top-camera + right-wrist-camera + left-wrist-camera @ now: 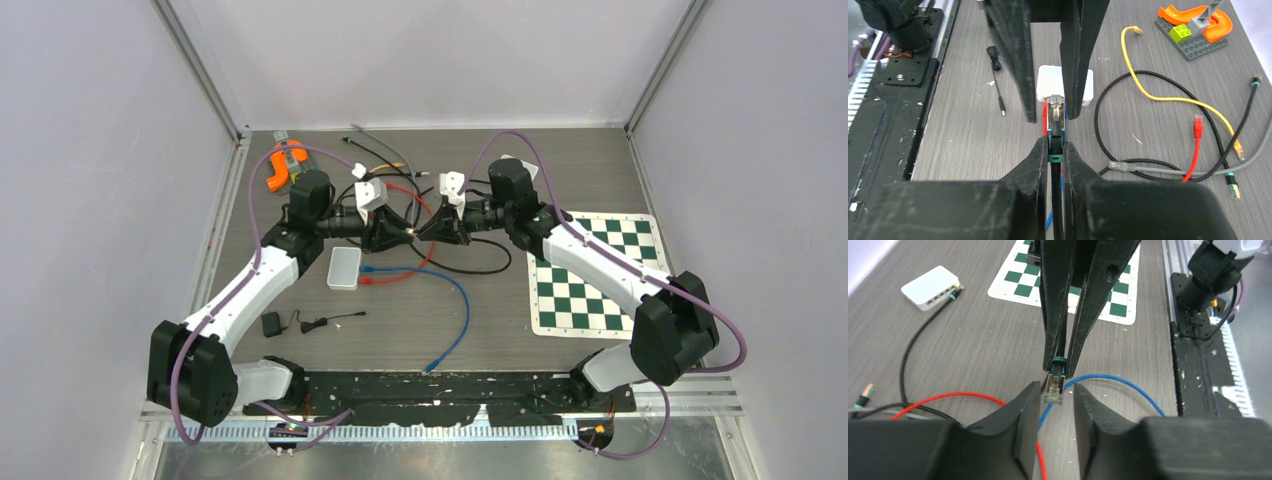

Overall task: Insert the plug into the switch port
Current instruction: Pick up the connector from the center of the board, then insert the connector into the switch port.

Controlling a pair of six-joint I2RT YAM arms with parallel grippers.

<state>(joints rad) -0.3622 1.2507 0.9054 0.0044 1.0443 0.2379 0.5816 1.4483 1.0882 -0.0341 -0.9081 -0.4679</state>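
While aloft, plug [1054,112] inside right gripper [1053,148].

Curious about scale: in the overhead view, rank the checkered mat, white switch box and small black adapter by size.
Largest: checkered mat.
Then: white switch box.
Smallest: small black adapter.
The gaps are plain.

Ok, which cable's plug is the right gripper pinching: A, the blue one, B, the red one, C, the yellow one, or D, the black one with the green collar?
D: in the right wrist view the right gripper is shut on the clear plug, right at its green collar.
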